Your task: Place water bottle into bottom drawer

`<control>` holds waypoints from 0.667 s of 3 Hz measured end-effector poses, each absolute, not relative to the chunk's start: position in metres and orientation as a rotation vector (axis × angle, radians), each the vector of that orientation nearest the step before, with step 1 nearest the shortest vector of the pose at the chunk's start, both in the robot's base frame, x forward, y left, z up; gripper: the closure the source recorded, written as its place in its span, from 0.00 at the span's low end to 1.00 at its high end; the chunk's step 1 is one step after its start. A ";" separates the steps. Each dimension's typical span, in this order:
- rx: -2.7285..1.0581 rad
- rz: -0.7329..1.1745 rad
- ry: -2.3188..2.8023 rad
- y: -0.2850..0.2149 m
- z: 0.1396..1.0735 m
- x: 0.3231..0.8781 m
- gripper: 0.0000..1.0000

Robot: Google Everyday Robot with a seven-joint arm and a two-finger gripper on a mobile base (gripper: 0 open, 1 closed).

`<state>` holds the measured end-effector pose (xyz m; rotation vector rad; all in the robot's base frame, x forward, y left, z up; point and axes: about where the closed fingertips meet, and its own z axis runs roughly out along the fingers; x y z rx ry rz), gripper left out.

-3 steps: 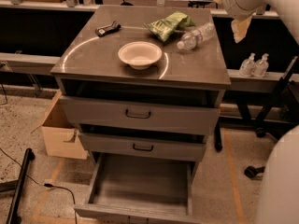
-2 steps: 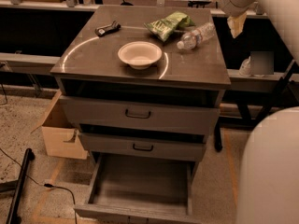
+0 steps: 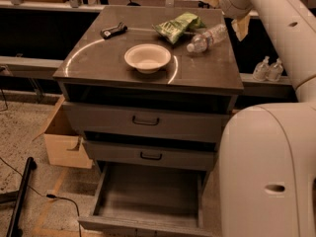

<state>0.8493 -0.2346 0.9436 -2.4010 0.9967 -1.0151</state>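
**Ana:** What was nearest the camera?

**Ben:** The bottom drawer, at six o'clock in the view. It stood pulled out, its floor bare. The robot's body filled four o'clock, and a box sat on the floor at nine.

**Ana:** And above that?

**Ben:** The middle drawer and top drawer looked pushed in. On the cabinet top a bowl sat near the middle. From the bowl, the bottle lay on its side at two o'clock, cap toward the bowl. It was just beside a green bag at one o'clock. A black tool lay at eleven.

**Ana:** Where was the gripper?

**Ben:** The gripper hung at one o'clock in the view, past the cabinet's far right corner. It was near the bottle but apart from it. It carried no bottle, and it was wide open.

**Ana:** How far along was the job?

**Ben:** Barely begun, he judged. The drawer was open and ready, but the grasp, the carry down and the release were all left to do.
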 end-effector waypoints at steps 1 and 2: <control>-2.438 -1.006 1.007 -0.229 0.930 0.862 0.00; -2.487 -1.007 1.000 -0.219 0.916 0.873 0.00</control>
